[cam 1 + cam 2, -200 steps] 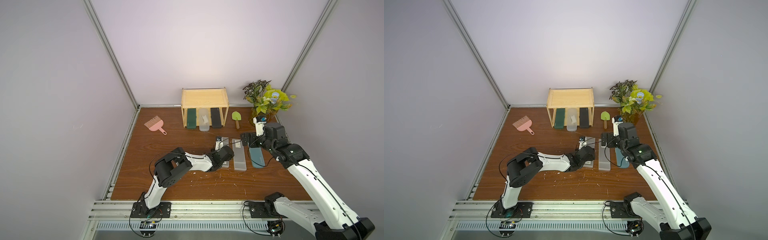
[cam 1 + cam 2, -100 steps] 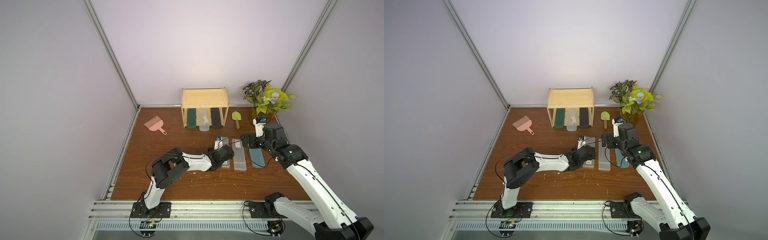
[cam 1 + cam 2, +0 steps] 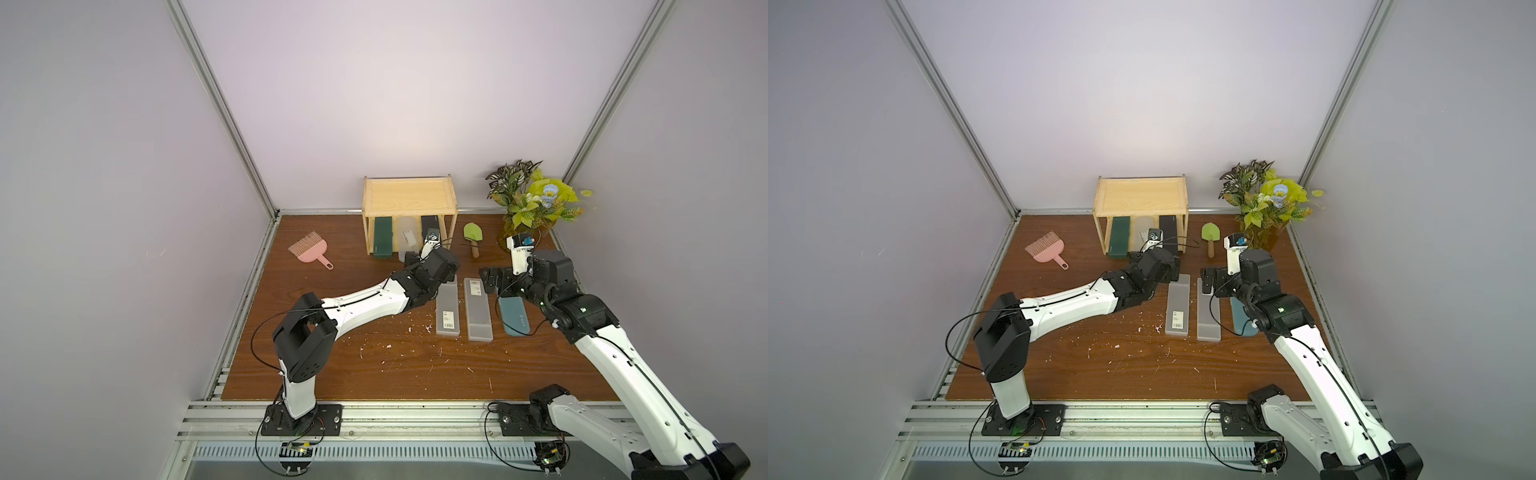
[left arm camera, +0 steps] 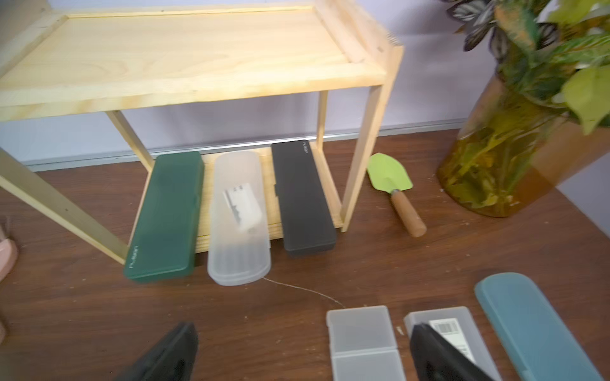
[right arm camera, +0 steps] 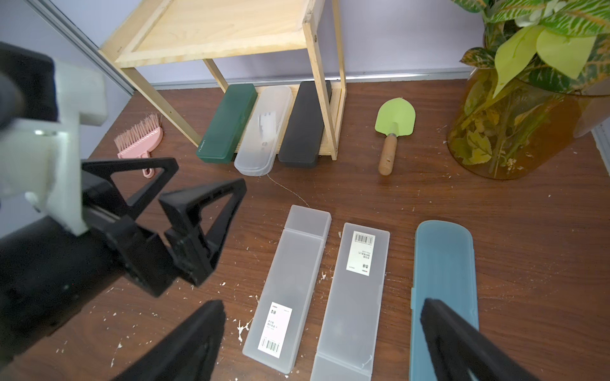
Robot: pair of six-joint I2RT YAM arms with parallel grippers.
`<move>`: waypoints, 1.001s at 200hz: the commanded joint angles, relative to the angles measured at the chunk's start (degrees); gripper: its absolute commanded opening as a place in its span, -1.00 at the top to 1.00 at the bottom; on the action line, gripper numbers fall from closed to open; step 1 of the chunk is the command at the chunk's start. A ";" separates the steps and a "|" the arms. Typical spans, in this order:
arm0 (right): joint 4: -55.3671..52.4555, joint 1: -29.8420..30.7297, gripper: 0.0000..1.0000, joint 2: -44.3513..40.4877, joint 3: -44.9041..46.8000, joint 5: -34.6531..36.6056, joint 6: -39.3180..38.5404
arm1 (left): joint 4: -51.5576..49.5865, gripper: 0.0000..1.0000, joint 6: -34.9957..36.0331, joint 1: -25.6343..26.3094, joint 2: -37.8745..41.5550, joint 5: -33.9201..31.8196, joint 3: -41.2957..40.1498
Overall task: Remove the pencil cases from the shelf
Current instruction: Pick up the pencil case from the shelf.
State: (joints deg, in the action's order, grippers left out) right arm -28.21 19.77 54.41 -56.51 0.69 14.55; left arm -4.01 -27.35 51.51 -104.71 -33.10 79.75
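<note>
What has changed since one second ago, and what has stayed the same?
The left gripper opened, letting go of the frosted grey case nearest it, and drew away toward the shelf. The right gripper stayed open where it was. The dark green case, the clear case and the black case remain on the shelf's lower board.

pink brush [image 3: 309, 251], green trowel [image 3: 473, 232] (wooden handle), plant [image 3: 534, 199]
</note>
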 commanded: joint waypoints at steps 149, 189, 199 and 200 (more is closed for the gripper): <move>2.38 -0.17 -0.99 0.79 0.87 -2.41 -1.45 | 3.37 -0.98 8.34 -22.34 -8.59 14.85 -0.25; 1.86 -0.17 -0.99 1.62 0.26 -2.01 -1.73 | 3.55 -0.98 9.30 -23.66 -12.14 15.90 2.67; 1.75 -0.16 -0.99 1.75 0.10 -1.94 -1.80 | 3.81 -0.98 9.37 -24.00 -12.75 16.46 2.87; 1.75 -0.16 -0.99 1.75 0.05 -1.93 -1.80 | 3.82 -0.98 9.31 -24.00 -12.82 16.52 2.92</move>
State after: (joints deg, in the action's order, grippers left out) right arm -26.89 19.77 55.88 -55.42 -1.78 13.91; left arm -0.95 -19.03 28.47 -115.94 -18.59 81.01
